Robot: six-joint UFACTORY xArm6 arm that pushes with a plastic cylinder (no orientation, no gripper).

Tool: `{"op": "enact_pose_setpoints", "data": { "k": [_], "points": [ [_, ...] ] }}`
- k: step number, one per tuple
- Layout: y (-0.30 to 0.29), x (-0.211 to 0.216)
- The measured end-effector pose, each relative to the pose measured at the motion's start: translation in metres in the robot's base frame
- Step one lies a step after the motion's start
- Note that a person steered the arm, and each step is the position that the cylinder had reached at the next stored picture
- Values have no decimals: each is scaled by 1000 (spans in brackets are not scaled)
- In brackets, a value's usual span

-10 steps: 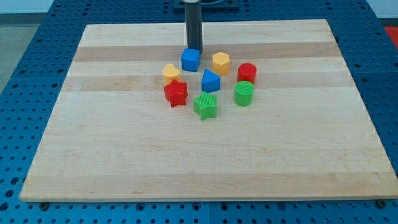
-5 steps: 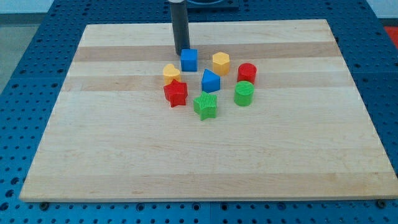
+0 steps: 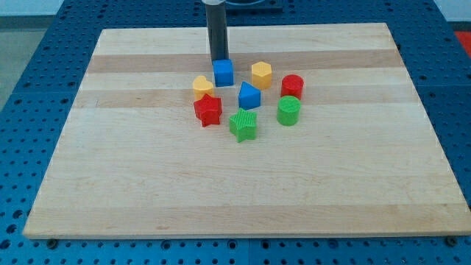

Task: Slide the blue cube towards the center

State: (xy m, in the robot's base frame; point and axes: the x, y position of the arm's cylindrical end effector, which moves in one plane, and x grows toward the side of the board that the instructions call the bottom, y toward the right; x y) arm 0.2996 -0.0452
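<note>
The blue cube (image 3: 223, 72) sits on the wooden board (image 3: 147, 177), above the board's middle, at the top of a cluster of blocks. My tip (image 3: 219, 59) stands right at the cube's top-left edge, touching or nearly touching it. The dark rod rises straight up out of the view's top. Just below and right of the cube lies a second blue block (image 3: 249, 96), wedge-like in shape.
Around the cube: a yellow block (image 3: 203, 87) at lower left, a yellow hexagonal block (image 3: 260, 74) to the right, a red cylinder (image 3: 292, 86), a green cylinder (image 3: 288, 111), a red star (image 3: 208, 110) and a green star (image 3: 243, 125).
My tip moved left from above the cube's right side, then came back slightly right against its top-left edge. The blue cube shifted a little left and down.
</note>
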Motion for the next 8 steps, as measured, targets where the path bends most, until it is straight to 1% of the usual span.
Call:
{"op": "enact_pose_setpoints", "data": {
  "k": [4,8],
  "points": [
    [4,1],
    [-9,2]
  ]
}}
